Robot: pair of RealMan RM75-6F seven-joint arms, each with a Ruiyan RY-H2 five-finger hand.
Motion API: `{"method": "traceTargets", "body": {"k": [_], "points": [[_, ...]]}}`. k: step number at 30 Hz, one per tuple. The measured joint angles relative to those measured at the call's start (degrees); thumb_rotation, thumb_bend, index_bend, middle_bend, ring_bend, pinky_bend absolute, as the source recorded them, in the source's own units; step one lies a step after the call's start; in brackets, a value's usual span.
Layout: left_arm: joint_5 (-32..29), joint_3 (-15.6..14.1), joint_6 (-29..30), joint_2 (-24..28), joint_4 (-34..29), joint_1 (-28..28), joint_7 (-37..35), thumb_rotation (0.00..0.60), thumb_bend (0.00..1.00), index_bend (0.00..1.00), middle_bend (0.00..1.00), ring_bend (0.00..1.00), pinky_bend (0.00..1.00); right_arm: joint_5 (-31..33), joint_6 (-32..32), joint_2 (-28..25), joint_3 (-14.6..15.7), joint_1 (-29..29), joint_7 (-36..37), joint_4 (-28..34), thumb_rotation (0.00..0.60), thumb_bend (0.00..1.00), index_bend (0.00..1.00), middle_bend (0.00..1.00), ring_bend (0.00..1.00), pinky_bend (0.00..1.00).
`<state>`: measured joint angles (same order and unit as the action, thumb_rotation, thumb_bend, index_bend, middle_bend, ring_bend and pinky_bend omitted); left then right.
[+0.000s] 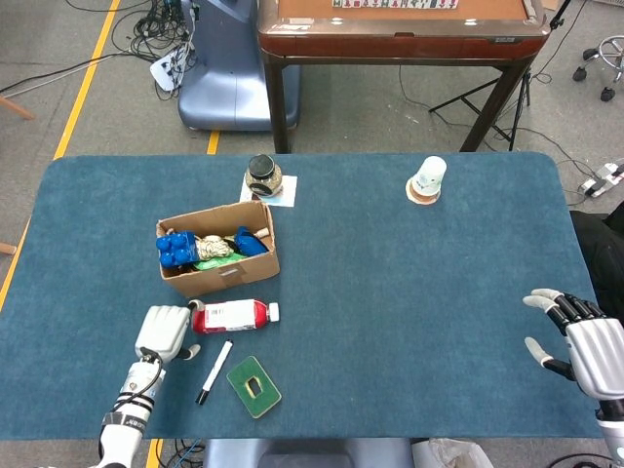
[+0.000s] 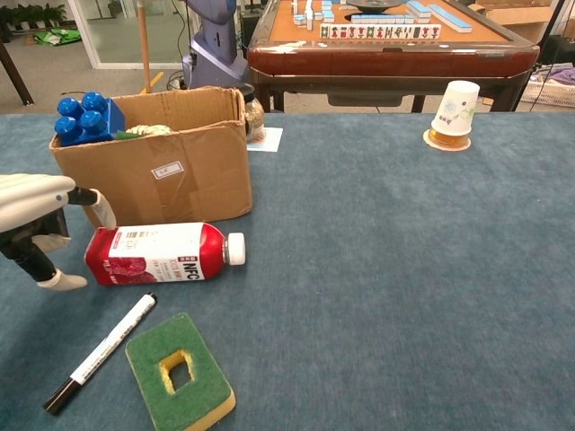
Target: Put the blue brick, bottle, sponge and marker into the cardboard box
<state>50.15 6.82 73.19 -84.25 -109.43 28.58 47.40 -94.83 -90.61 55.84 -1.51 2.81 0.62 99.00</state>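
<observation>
Bottle [image 2: 162, 253] on side near box [image 2: 157, 171], white label reads "NFC". Left hand [image 2: 36, 220] just left of bottle base, fingers apart, perhaps touching it. Brick [image 2: 87, 118] in box. Marker [image 2: 101, 352], sponge [image 2: 180, 373] nearer. Right hand [image 1: 588, 348] spread, empty, far right.

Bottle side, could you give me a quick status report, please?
Left hand open beside the bottle, no grip yet. Right hand open, idle. Marker and sponge on table; blue brick boxed. Path clear.
</observation>
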Motion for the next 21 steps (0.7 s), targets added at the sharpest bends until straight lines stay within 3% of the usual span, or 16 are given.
{"method": "traceTargets", "body": {"k": [9,21], "points": [[-5.0,2.0,-0.3,-0.6,-0.4,2.7,0.5,0.6,0.15,0.28,1.0,0.85,0.89,-0.2,-0.6,-0.2,-0.2,-0.2,0.7,0.0,0.6,0.23,0.32,0.3,0.29,0.41],[-9.9,2.4,-1.2,-1.4,1.1,5.8,1.5,0.6,0.15,0.24,1.0,0.85,0.89,-0.1,-2.6,-0.8,-0.7,-1.1,1.7,-0.1,0.6,0.24,0.32,0.3,0.29,0.41]]}}
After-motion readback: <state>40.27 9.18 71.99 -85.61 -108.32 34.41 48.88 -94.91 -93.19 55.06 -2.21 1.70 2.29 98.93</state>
